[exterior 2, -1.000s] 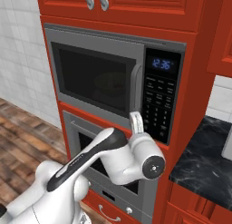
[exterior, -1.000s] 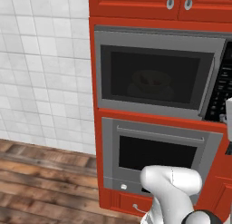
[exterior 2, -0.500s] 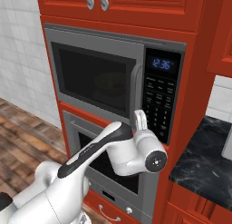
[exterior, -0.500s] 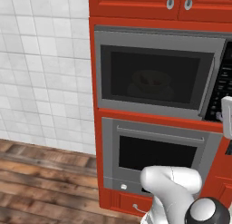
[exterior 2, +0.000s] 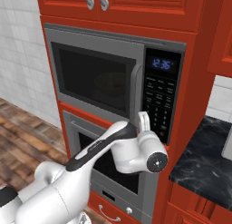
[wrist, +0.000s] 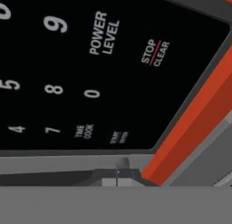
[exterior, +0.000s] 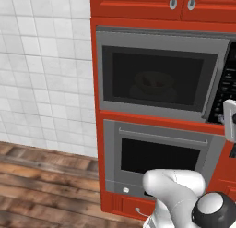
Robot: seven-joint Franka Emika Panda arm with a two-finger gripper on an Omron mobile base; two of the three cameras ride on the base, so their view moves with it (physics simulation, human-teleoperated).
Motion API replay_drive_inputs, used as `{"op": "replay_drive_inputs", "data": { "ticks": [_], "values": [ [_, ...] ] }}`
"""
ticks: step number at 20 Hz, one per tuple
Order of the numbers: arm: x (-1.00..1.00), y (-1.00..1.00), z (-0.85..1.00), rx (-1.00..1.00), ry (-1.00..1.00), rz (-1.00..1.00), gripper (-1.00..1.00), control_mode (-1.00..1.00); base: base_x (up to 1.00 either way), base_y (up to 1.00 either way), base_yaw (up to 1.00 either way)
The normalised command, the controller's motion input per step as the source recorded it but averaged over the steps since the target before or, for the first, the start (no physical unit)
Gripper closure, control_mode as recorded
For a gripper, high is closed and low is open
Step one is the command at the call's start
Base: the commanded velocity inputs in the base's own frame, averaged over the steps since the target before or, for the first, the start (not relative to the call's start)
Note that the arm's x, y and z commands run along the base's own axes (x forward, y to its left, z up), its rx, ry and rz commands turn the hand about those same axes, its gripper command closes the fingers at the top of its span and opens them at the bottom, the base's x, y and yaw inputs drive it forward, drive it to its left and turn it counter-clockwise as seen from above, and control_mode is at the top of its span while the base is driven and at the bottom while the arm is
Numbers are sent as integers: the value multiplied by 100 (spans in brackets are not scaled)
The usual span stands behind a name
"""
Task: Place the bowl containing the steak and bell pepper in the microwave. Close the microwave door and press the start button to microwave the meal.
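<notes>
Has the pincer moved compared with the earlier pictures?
Yes. In the right base view the pincer has gone up and rightward, closer to the black keypad panel of the microwave.

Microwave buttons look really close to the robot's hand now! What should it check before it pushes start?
1. Microwave door closed: ok, it sits flush in both base views.
2. Bowl inside: ok, dimly seen through the window.
3. Steak and bell pepper in the bowl: cannot tell, too dark behind the glass.
4. Gripper shut for poking: ok, the tips sit together in the hand view.
5. Gripper at the keypad panel: ok, the hand is raised right before its lower part.
6. Aimed at the start button: cannot tell, the tips sit just below it.
</notes>
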Motion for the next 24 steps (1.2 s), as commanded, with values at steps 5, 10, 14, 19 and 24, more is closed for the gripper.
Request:
{"op": "replay_drive_inputs", "data": {
  "ticks": [5, 10, 14, 19, 24],
  "values": [
    [21, -10, -10, 0, -1, -3, 100, -100, 0, 0, 0],
    [20, -10, -15, 0, 0, -4, 100, -100, 0, 0, 0],
    [21, -11, -17, 0, 0, -5, 100, -100, 0, 0, 0],
    [29, -7, -12, 0, 0, -6, 100, -100, 0, 0, 0],
    [38, -4, -7, 0, 0, -11, 100, -100, 0, 0, 0]
  ]
}}
